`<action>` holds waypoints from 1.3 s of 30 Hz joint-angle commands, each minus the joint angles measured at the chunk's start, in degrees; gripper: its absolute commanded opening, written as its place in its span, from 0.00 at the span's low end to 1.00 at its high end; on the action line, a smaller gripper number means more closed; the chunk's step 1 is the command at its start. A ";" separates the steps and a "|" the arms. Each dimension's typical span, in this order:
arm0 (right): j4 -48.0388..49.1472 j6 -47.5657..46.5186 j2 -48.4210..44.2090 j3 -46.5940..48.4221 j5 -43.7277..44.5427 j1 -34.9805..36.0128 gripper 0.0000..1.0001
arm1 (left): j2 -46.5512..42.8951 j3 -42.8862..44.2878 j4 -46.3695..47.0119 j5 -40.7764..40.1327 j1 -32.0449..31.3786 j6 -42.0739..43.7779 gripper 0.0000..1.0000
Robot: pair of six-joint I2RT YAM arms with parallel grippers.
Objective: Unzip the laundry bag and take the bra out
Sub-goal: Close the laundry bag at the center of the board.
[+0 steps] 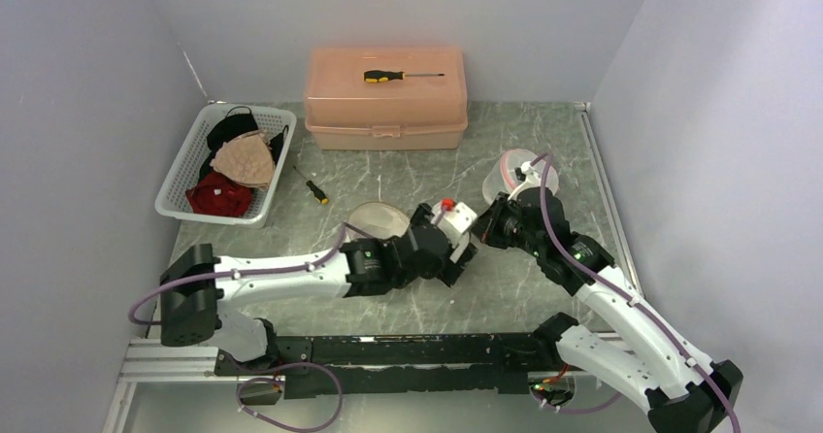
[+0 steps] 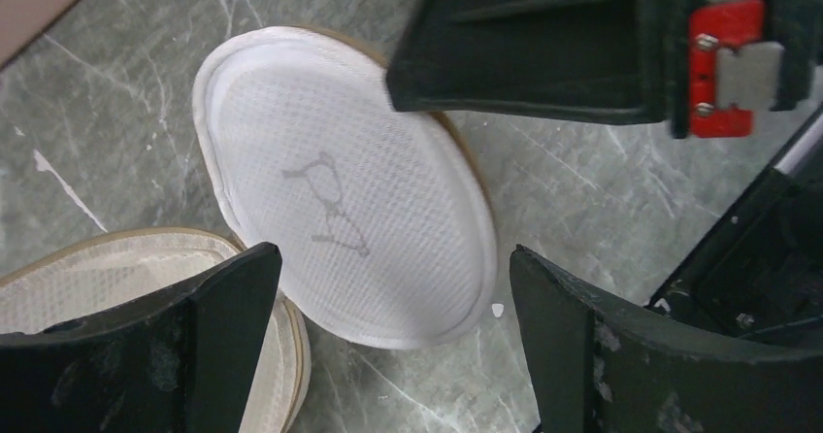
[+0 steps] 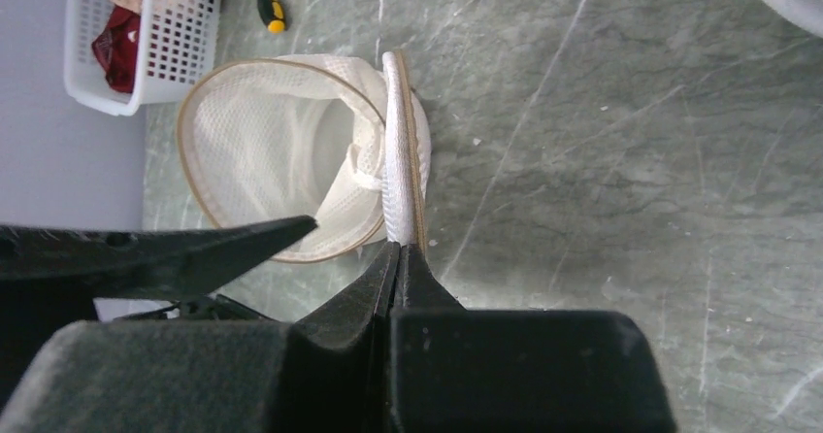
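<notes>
Top view: a grey marble table [image 1: 524,287] walled in white. A basket [image 1: 167,203] of garments sits upper left with a beige bra [image 1: 245,159] on top; whether it is the task's bra I cannot tell. The round mesh bag [image 1: 377,219] lies centre frame, where the left gripper [image 1: 461,250] and right gripper [image 1: 488,227] meet.

Left wrist view: the left jaws stand wide, holding nothing, either side of the bag's lid [image 2: 349,200], which is tipped up. They are probably poised to close on it.

Right wrist view: the right claw is pinched tight on the lid's rim. It holds the lid on edge so the bag gapes open at the left. No bra shows inside.
</notes>
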 commanded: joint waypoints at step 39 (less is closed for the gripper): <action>4.76 -2.07 -12.09 -0.60 5.91 0.12 0.78 | -1.98 2.43 1.83 -17.94 -4.37 -2.54 0.03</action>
